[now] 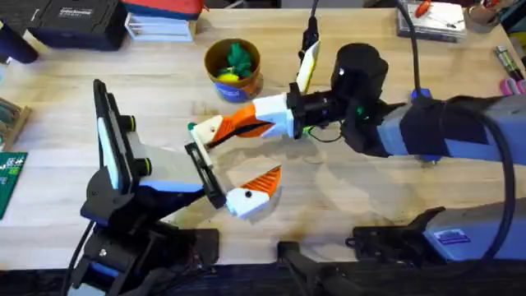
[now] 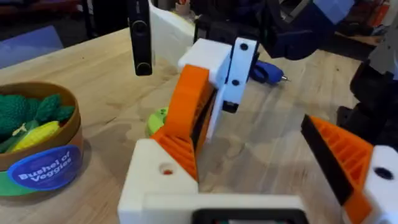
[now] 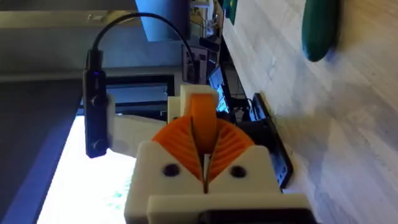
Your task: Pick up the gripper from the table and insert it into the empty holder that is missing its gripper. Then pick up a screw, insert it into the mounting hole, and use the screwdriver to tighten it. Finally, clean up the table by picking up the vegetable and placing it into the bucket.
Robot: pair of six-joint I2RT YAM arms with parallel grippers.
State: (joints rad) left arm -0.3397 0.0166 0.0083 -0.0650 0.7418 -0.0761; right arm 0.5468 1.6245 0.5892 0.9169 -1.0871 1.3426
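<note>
My right gripper (image 1: pixel 267 115) reaches left across the table (image 1: pixel 66 131), shut on the orange-padded loose gripper finger (image 1: pixel 234 126). That finger's white base (image 2: pixel 158 177) sits at one side of the left arm's holder and shows a small hole on top. In the right wrist view the orange finger (image 3: pixel 202 118) stands clamped between my pads. My left gripper (image 1: pixel 265 150) is open, its other finger (image 2: pixel 348 162) far apart. The dark teal vegetable (image 3: pixel 320 28) lies on the wood beyond the held finger. The bucket (image 1: pixel 233 72) holds green and yellow toys. The blue screwdriver (image 2: pixel 267 71) lies behind the right gripper.
A black case and a red-and-blue case on a white rack stand at the back edge. A black cable with a dongle (image 1: pixel 309 37) hangs over the back centre. A green circuit board (image 1: pixel 10 182) sits at the left edge. Something lime-green (image 2: pixel 157 119) lies beside the held finger.
</note>
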